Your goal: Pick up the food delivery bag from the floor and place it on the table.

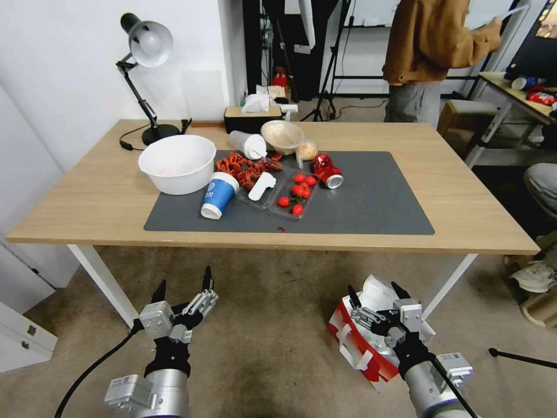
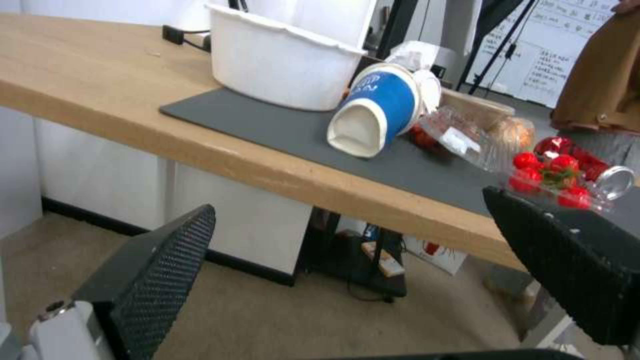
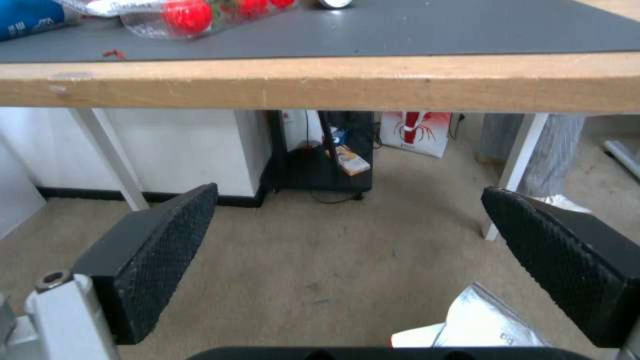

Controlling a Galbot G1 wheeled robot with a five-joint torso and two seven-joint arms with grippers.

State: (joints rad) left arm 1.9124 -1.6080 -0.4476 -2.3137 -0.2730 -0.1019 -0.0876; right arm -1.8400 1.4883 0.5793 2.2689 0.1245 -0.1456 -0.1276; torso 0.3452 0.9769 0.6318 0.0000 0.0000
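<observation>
**Bag on floor, both grippers raised in front of the table**

The food delivery bag (image 1: 362, 339) sits on the floor (image 1: 272, 325) near the table's right front leg, on the robot's right. It is tilted, with a red side panel and white strap handles facing the camera. Its top is open, and the silver lining (image 3: 483, 320) shows in the right wrist view.

The right gripper (image 1: 376, 296) hangs above the bag with its fingers spread wide, holding nothing. It is not touching the bag. The left gripper (image 1: 183, 284) hangs over bare floor on the robot's left, fingers also spread and empty, well apart from the bag.

The table (image 1: 81, 197) has a light wood top and white angled legs. A dark grey mat (image 1: 377, 203) covers its middle. On the mat lie a white bowl (image 1: 177, 162), a tipped blue paper cup (image 1: 219, 195), a clear tray of small tomatoes (image 1: 297, 194), red crayfish (image 1: 246, 167) and a red can (image 1: 328, 170) on its side. A black desk lamp (image 1: 145, 75) stands at the back left corner, and a tissue box (image 1: 252, 116) at the back edge.

The floor is beige-brown and mottled with darker stains. White walls stand to the left. Behind the table there are tripod stands, and a second desk (image 1: 516, 96) stands at the far right. Under the table, at the back, a white paper bag with a red print (image 3: 417, 132) stands on the floor.
</observation>
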